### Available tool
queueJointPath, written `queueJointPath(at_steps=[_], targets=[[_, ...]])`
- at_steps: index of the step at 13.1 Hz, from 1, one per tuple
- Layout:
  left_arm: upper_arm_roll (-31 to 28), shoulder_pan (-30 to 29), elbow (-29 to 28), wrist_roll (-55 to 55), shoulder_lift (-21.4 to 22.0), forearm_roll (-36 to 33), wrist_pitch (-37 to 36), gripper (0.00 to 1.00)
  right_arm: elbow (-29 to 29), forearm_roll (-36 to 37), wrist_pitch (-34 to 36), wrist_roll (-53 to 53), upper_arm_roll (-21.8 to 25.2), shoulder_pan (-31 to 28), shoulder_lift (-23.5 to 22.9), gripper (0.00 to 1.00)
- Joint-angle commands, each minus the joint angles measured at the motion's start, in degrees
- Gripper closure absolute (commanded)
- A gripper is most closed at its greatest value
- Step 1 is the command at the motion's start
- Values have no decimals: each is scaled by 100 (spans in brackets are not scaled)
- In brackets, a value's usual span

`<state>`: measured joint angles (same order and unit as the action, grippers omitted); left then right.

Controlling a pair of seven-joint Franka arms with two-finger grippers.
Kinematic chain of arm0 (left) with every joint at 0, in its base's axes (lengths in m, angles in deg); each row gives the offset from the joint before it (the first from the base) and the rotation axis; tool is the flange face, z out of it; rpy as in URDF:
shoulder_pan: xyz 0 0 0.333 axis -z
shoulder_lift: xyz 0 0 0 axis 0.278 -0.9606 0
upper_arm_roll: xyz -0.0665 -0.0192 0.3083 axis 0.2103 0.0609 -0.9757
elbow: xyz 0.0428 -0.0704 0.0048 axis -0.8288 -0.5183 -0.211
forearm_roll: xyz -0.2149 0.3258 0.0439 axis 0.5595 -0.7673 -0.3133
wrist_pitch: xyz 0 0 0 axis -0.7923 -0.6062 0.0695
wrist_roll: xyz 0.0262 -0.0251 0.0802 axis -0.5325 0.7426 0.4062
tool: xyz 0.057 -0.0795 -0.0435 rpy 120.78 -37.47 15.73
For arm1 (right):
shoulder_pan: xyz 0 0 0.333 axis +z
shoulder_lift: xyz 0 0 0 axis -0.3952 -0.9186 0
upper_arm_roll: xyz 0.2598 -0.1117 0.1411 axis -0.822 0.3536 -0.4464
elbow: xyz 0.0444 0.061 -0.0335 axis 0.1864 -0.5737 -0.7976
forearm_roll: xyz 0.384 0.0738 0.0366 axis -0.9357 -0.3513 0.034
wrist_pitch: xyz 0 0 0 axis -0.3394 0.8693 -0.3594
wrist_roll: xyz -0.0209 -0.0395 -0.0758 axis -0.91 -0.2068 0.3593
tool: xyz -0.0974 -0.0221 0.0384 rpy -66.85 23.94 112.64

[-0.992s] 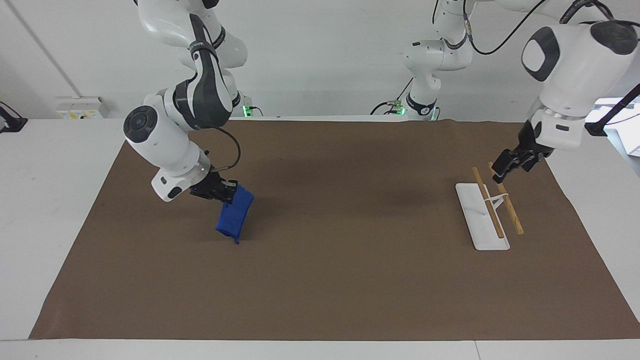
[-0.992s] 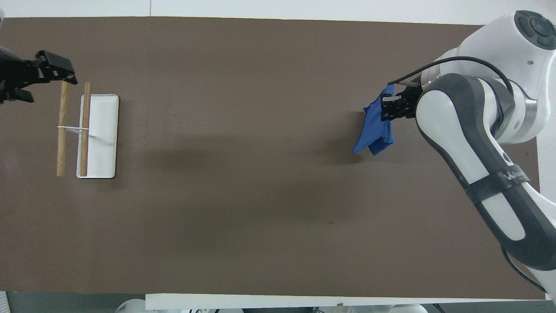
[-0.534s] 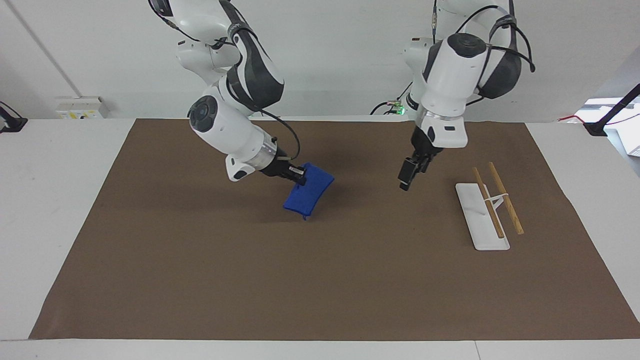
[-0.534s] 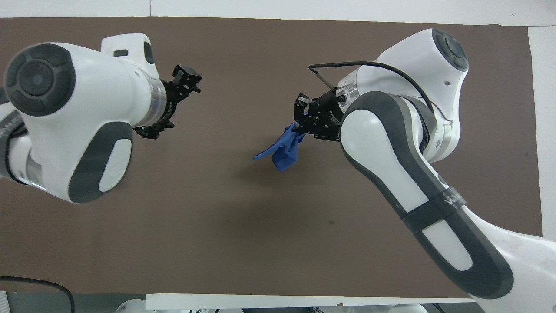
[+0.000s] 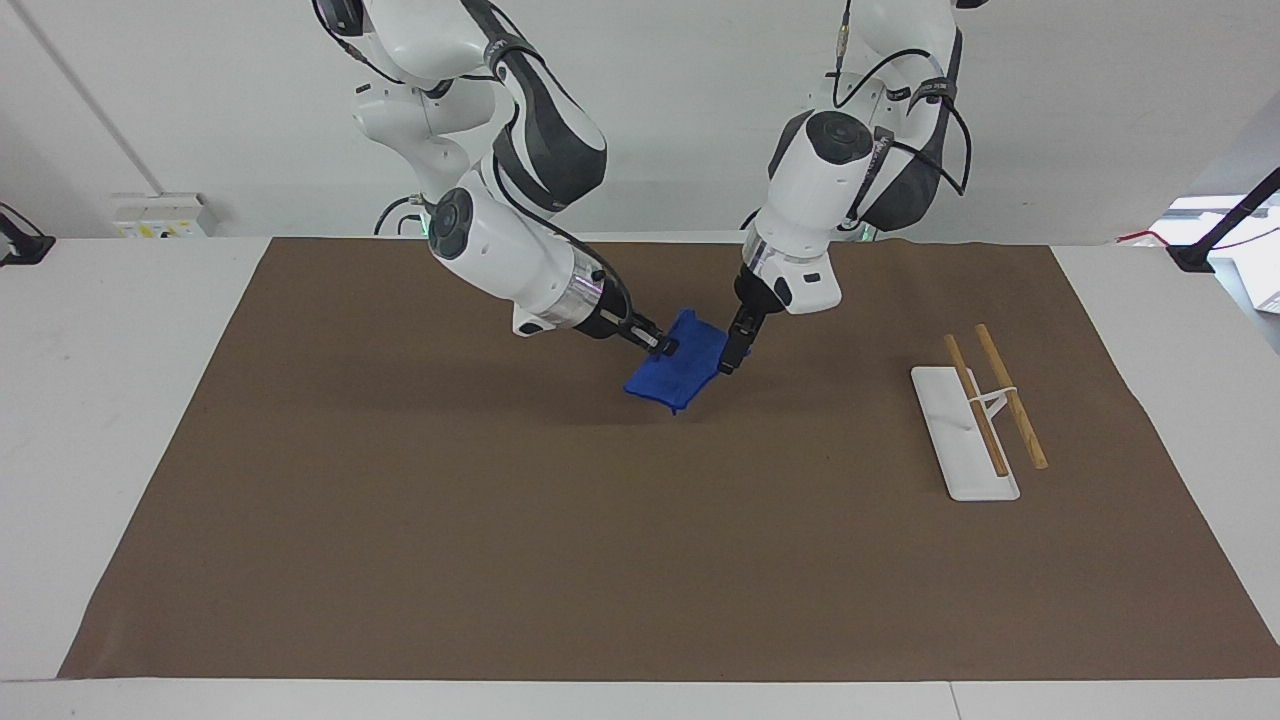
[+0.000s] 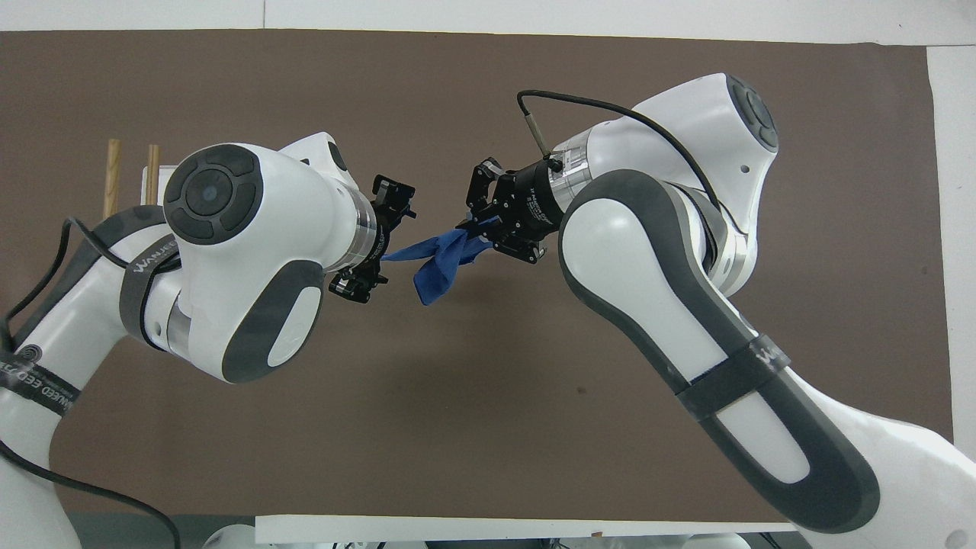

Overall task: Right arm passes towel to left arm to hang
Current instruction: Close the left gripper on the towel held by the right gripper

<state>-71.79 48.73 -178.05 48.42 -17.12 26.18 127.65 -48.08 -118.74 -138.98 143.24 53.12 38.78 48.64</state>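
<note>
Small royal-blue soft cloth towel (image 5: 678,371) hangs in the air over the middle of the brown table mat (image 5: 400,520), between the two grippers. Right arm's black two-finger gripper (image 5: 662,345) is clamped on one edge of the towel, holding it up off the mat. Left arm's black two-finger gripper (image 5: 736,354) sits at the towel's other edge, fingers (image 6: 395,197) spread apart around the cloth corner, not closed on it. White flat-based rack with two wooden rods (image 5: 985,415) stands on the mat toward the left arm's end of the table, well apart from the towel.
</note>
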Motion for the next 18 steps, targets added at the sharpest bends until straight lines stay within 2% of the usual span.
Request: queueJointPath(at_steps=[1,2,3,9,13,15,16,18], targets=[[-103,72,-215,102,105,87,164,37,-79,-169,-111,50,-27,-3,17,100],[-103,64,-206,76,105,87,173,47,-123,-169,-111,50,-27,5,26,100],[-103,63,-206,-29,96,87,173,50,-132,-169,-111,50,-19,6,26,100],[-121,-7,-258,-372,122,87,59,51,-141,-169,-120,41,-19,6,35,100],[-130,2,-364,-619,166,69,-20,65,-158,-160,-269,50,-27,23,35,100],[-130,-7,-364,-802,158,52,-20,68,-185,-160,-269,50,-19,23,35,100],[-138,-7,-364,-934,158,52,-20,71,-185,-160,-269,50,-27,23,35,100],[-138,-7,-356,-927,166,52,-38,90,-185,-160,-269,50,-27,23,43,100]])
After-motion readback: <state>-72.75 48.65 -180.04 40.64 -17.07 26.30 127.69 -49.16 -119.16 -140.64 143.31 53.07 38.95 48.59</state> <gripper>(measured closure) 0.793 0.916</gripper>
